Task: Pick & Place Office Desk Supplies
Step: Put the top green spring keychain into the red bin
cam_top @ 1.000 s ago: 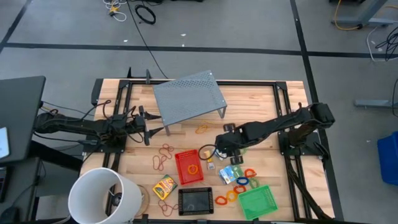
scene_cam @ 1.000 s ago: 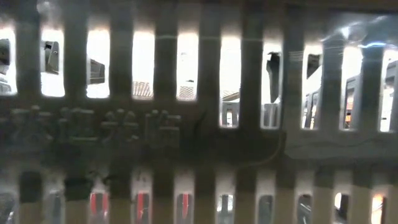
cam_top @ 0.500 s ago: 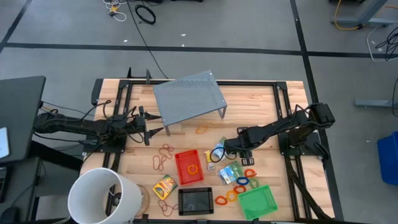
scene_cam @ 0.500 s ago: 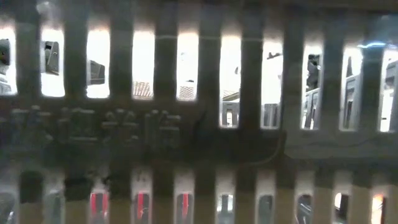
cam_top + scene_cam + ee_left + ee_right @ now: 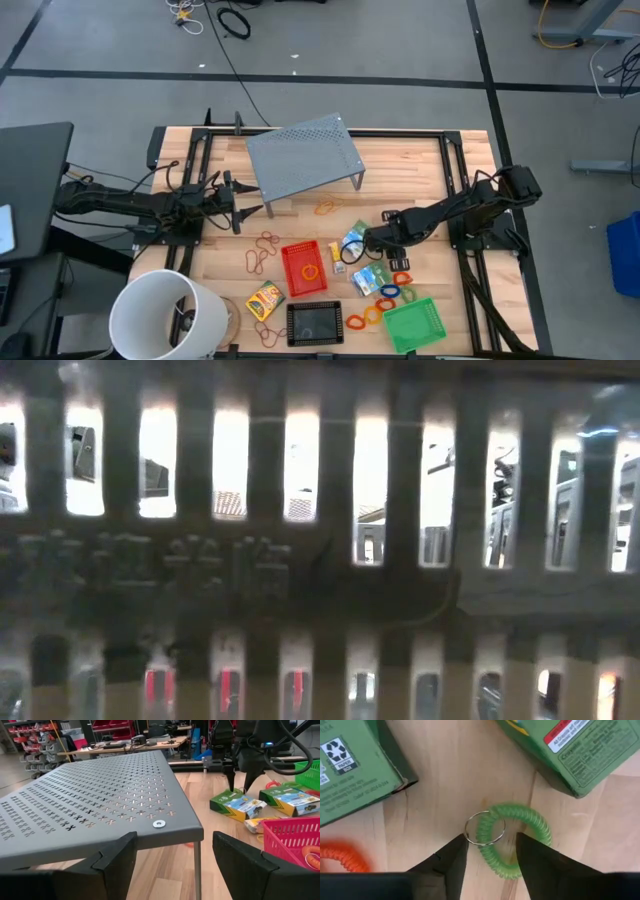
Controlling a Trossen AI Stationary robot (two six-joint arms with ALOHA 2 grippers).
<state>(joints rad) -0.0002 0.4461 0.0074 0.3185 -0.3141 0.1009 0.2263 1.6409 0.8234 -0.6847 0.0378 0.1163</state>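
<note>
Wood tabletop [image 5: 420,170]: bare planks in a dark frame, carrying all the supplies and both arms.
Riser [image 5: 303,155]: grey perforated metal, standing at the far middle of the table; not part of the sorting.
Bucket [image 5: 165,318]: large, white, at the near left corner.
Trays: red tray [image 5: 304,268] near the centre, with an orange ring lying in it; black tray [image 5: 314,322] just in front of it; green tray [image 5: 415,325] near right.
Boxes: crayon box [image 5: 265,299] left of the black tray; teal-green packets [image 5: 371,279] close by the right arm's tip.
Left gripper [image 5: 172,852]: parked beside the riser's edge, jaws apart, holding nothing.
Right gripper [image 5: 491,851]: low over the clutter between the packets, jaws apart and empty, straddling the metal loop of a green coil ring [image 5: 517,842].
Green coil ring, position: flat on the wood, between two packets, directly under the right fingers.
Step in hand: judged to be the approach for grasping the ring; no grip made yet.
Next move: likely descend a little and close on the coil or its loop, keeping clear of the packet edges, then carry it to a tray.
</note>
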